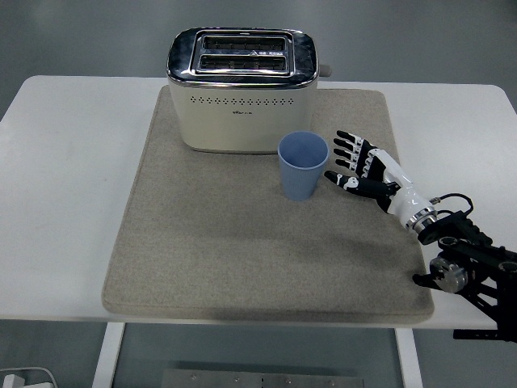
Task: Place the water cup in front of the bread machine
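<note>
A light blue water cup [302, 166] stands upright on the beige mat [210, 242], just in front of the right half of the cream and chrome bread machine [242, 89]. My right hand [349, 163] is open a short way to the right of the cup, fingers spread, a small gap between them and the cup's wall. Its black arm [472, 271] runs down to the lower right corner. My left arm does not show.
The mat covers the middle of the white table [65, 202]. A lever knob [326, 70] sticks out of the bread machine's right end. Bare table lies on both sides of the mat.
</note>
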Controlling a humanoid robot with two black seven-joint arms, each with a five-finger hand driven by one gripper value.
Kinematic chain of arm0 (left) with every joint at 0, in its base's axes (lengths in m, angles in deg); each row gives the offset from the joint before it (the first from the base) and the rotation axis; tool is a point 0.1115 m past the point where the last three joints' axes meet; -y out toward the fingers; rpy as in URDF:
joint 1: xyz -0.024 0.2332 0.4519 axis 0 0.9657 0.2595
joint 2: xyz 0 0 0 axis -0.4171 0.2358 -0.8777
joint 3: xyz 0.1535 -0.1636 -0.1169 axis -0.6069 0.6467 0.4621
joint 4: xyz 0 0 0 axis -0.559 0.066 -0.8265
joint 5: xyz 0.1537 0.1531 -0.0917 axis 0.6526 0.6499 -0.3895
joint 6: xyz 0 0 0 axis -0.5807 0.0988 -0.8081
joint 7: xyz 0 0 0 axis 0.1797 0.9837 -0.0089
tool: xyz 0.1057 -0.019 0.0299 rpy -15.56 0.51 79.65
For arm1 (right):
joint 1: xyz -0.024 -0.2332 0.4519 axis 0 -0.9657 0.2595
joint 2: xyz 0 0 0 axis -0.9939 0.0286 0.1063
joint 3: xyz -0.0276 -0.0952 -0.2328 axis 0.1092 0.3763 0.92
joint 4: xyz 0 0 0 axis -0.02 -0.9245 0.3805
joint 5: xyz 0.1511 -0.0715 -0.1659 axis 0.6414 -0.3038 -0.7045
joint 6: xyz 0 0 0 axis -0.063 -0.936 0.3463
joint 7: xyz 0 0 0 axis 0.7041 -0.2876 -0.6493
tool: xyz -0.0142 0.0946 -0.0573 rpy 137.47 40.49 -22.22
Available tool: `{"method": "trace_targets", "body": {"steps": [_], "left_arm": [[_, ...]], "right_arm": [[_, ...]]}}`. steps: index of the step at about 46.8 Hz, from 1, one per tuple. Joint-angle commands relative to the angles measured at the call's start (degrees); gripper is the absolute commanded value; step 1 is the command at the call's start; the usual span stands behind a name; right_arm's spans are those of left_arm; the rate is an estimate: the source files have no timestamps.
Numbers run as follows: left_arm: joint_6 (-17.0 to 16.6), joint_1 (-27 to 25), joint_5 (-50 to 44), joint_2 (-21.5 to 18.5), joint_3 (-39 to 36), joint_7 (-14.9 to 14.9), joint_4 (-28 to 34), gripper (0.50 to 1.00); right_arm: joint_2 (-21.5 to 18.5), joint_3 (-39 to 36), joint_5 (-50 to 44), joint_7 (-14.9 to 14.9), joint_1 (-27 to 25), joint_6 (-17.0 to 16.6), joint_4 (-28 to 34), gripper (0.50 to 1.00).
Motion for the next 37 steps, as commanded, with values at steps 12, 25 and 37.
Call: {"method": "trace_targets", "body": {"steps": [12, 25, 37], "left_arm": [[0.0, 0.1, 0.0, 0.0, 0.0, 0.0, -0.1, 1.0], [0.0, 0.1, 0.0, 0.0, 0.0, 0.0, -0.1, 1.0], [0.0, 0.1, 0.0, 0.0, 0.0, 0.0, -0.1, 1.0]], "right_arm": [[3.5, 0.0, 0.1, 0.0, 0.7, -0.1, 0.8, 0.911], [4.6, -1.0, 1.3, -0.8, 1.3, -0.4, 3.9, 0.911], [4.6, -5.3, 7.5, -6.5, 1.7, -4.8, 8.9, 0.911]]}}
